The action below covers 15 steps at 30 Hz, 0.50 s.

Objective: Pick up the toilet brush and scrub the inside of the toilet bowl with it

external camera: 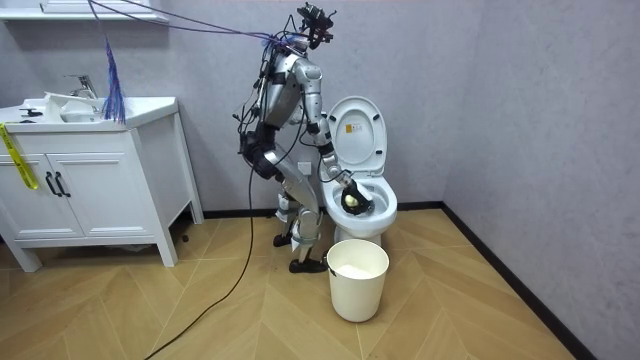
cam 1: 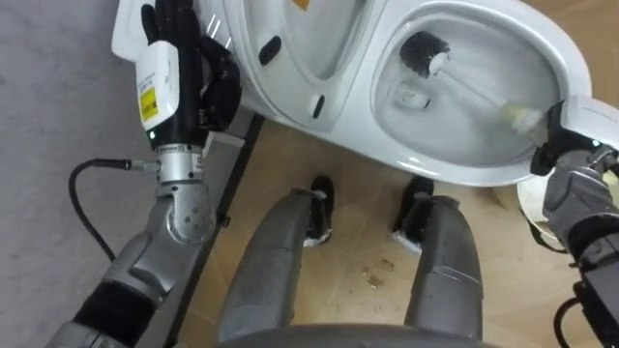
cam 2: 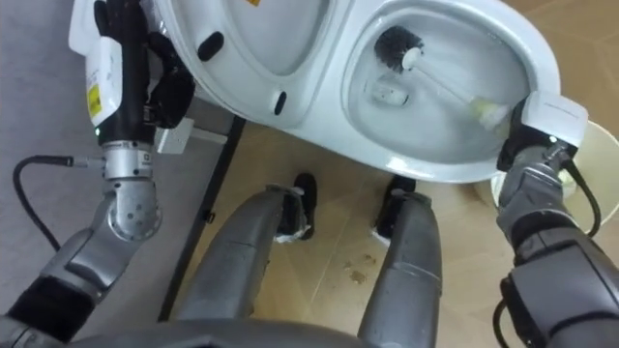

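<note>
A white toilet (cam 1: 455, 166) stands before me with its lid (cam 1: 290, 39) raised. Inside the bowl a toilet brush has its black bristle head (cam 1: 421, 50) down near the drain. Its white handle (cam 1: 479, 92) slants up to the bowl's right rim. My right hand (cam 1: 559, 145) is at that rim, shut on the handle's end. My left hand (cam 1: 179, 43) is up at the left edge of the lid, fingers straight along it. In the room view I stand close against the toilet (external camera: 375, 205), leaning over it.
A white waste bin (external camera: 358, 275) stands on the wooden floor just in front of the toilet, its rim (cam 1: 527, 198) beside my right forearm. A white vanity cabinet (external camera: 90, 180) with a sink is at the room view's left. Grey walls lie behind and to the right.
</note>
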Motion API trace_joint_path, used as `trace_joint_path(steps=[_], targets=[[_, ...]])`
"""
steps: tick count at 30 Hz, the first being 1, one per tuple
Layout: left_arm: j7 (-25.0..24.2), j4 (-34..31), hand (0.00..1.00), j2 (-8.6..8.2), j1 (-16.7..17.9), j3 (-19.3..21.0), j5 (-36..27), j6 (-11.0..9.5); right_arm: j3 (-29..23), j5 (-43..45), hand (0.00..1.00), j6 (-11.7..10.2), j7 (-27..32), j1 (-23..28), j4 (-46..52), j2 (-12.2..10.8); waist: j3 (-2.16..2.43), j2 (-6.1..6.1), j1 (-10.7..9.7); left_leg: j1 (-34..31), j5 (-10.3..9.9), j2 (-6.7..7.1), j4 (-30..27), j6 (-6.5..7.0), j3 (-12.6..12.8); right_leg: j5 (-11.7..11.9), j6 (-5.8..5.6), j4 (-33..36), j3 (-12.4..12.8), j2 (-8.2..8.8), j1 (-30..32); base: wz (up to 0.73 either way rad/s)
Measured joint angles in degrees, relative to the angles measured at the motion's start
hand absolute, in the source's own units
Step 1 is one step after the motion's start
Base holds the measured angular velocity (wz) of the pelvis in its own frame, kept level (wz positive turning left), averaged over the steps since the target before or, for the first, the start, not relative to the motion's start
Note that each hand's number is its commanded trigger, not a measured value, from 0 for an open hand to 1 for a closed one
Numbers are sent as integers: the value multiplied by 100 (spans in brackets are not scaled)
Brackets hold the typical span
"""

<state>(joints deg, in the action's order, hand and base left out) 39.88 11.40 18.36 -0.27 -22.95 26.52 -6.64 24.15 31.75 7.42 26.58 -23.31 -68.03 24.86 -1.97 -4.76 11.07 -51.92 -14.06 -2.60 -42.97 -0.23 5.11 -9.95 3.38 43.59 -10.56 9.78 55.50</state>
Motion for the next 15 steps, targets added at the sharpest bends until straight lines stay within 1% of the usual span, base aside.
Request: trace_joint_path(steps=[1, 2, 3, 4, 5, 6, 8, 10, 11, 12, 13, 15], targets=[[-3, 47, 0, -30, 7, -28, 68, 4, 34, 78, 100, 69, -13, 54, 61, -91, 1, -76, 43, 50, 1, -19, 43, 1, -20, 70, 6, -138, -69, -25, -97, -13], [-3, 84, 0, -81, 12, -33, 97, 3, 44, 180, 100, 113, -24, 66, 91, -107, -1, -127, 58, 73, 1, -28, 71, 2, -30, 103, -1, -214, -93, -28, -147, -13], [-1, 136, 0, -210, 40, -32, 117, 6, 43, 386, 100, 201, -76, 99, 163, -140, 32, -228, 66, 105, 13, -35, 159, 16, -24, 180, -25, -368, -177, -41, -218, -10], [5, 166, 0, -299, 74, -33, 116, 15, 36, 628, 100, 313, -154, 132, 247, -189, 32, -341, 69, 167, 61, -59, 253, 34, -17, 236, -43, -523, -242, -73, -325, -10], [6, 163, 0, -309, 119, -32, 117, 14, 36, 750, 100, 388, -188, 154, 305, -233, 44, -361, 75, 180, 62, -67, 289, 34, -7, 264, -46, -580, -238, -93, -343, -19], [27, 136, 0, -306, 207, -22, 115, 11, 36, 943, 100, 529, -232, 171, 384, -312, 46, -364, 89, 237, 69, -76, 359, 27, 18, 325, -68, -677, -239, -112, -371, -29], [65, 153, 0, -307, 268, -10, 110, 6, 36, 1148, 100, 594, -287, 246, 488, -313, 44, -375, 139, 322, 92, -98, 452, -13, 18, 373, -71, -814, -221, -183, -445, -22], [65, 183, 0, -308, 342, -15, 104, 1, 37, 1459, 100, 741, -430, 499, 807, -318, 43, -384, 148, 447, 115, -112, 605, -52, 4, 364, -51, -924, -252, -216, -572, 0], [69, 186, 0, -308, 364, -23, 106, 1, 36, 1537, 100, 759, -424, 550, 851, -320, 44, -391, 125, 461, 117, -114, 630, -56, -4, 352, -43, -933, -268, -217, -593, 10], [101, 188, 0, -309, 431, -15, 105, -1, 36, 1635, 100, 771, -424, 652, 919, -319, 63, -454, 56, 470, 113, -124, 644, -65, -54, 337, -32, -977, -304, -229, -642, 9], [112, 190, 0, -303, 496, 7, 86, -26, 36, 1681, 100, 778, -426, 667, 963, -319, 69, -476, 22, 492, 109, -149, 663, -72, -43, 327, -14, -989, -302, -246, -662, 5], [122, 188, 0, -281, 535, 16, -19, -76, 36, 1683, 100, 778, -462, 662, 1004, -319, 65, -470, 26, 520, 96, -164, 692, -91, -42, 311, 7, -991, -281, -285, -662, -5]])
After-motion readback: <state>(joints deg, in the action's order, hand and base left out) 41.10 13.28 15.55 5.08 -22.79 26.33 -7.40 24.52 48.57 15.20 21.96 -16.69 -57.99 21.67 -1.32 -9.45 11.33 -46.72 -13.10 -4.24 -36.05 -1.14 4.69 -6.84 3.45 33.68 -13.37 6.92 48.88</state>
